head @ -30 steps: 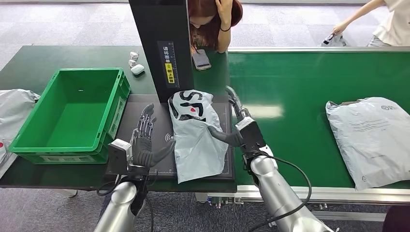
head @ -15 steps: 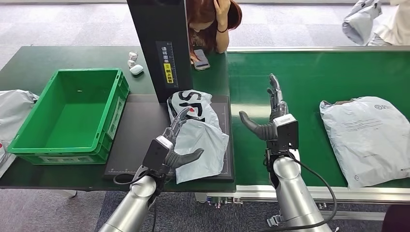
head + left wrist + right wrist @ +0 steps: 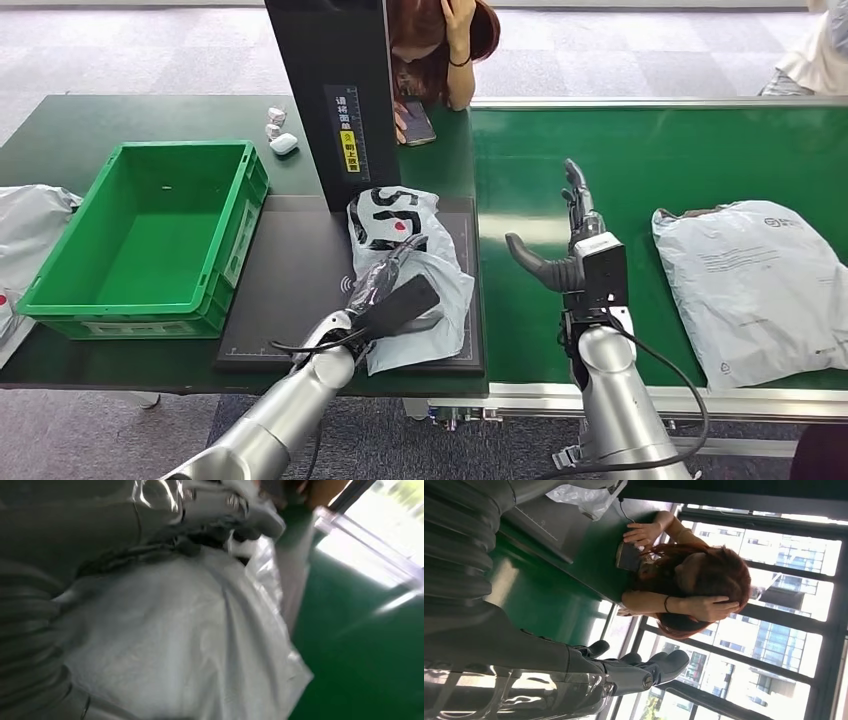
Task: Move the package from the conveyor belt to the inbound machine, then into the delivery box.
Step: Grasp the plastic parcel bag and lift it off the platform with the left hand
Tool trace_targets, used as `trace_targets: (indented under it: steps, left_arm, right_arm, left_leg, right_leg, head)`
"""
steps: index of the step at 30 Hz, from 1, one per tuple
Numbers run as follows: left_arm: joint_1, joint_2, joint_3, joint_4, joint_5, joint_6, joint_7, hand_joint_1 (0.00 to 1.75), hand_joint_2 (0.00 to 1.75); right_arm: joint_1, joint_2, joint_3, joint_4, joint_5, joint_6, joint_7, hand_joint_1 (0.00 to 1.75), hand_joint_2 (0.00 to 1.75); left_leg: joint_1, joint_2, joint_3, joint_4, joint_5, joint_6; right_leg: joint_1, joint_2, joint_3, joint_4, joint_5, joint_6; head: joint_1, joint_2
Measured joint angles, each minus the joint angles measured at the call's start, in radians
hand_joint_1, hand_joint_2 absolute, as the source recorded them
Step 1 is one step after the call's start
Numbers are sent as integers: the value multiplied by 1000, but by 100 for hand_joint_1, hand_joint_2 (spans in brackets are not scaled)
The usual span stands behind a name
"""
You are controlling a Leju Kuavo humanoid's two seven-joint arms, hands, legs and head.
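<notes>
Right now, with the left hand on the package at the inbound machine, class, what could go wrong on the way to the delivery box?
1. The left hand lies on the soft, crumpled package; whether it grips is unclear, so the bag may slip or sag.
2. The green delivery box has a raised wall beside the scanner plate; a dangling bag could catch on it.
</notes>
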Motion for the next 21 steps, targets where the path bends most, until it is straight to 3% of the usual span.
trace_targets:
  steps: [5, 6, 9, 10, 11, 21]
  left_arm:
    - [-71, -12, -50, 131, -121, 9, 135, 0, 175]
    - [-79, -13, -58, 146, -143, 10, 156, 12, 175]
    - [-94, -15, -78, 173, -208, 10, 216, 136, 175]
    - [-96, -15, -84, 179, -225, 10, 233, 168, 175]
    - [-98, -16, -88, 183, -240, 9, 245, 175, 175]
    - [-100, -9, -99, 197, -291, 36, 243, 175, 175]
  right_arm:
    - [-1, 0, 0, 25, -4, -5, -4, 0, 175]
    - [-1, 0, 0, 27, -4, -4, -2, 0, 175]
    - [0, 0, 0, 29, -4, -1, 8, 0, 175]
    - [0, 0, 0, 29, -4, 0, 10, 0, 175]
    - [1, 0, 0, 29, -3, 1, 12, 0, 175]
    - [21, 0, 0, 9, -1, 2, 24, 0, 175]
  left_leg:
    - [0, 0, 1, 0, 0, 0]
    - [0, 0, 1, 0, 0, 0]
    - [0, 0, 3, 0, 0, 0]
    - [0, 0, 4, 0, -1, 0]
    - [0, 0, 5, -1, -1, -1]
    - [0, 0, 10, -1, 2, 0]
  right_leg:
    - [0, 0, 1, 0, 0, 0]
    - [0, 0, 2, 0, 0, 0]
    - [0, 0, 4, 0, -1, 0]
    - [0, 0, 5, 0, -1, 0]
    - [0, 0, 6, 0, -1, 0]
    - [0, 0, 10, 0, 1, 0]
  head:
    - [0, 0]
    - [0, 0]
    - [0, 0]
    - [0, 0]
    - [0, 0]
    - [0, 0]
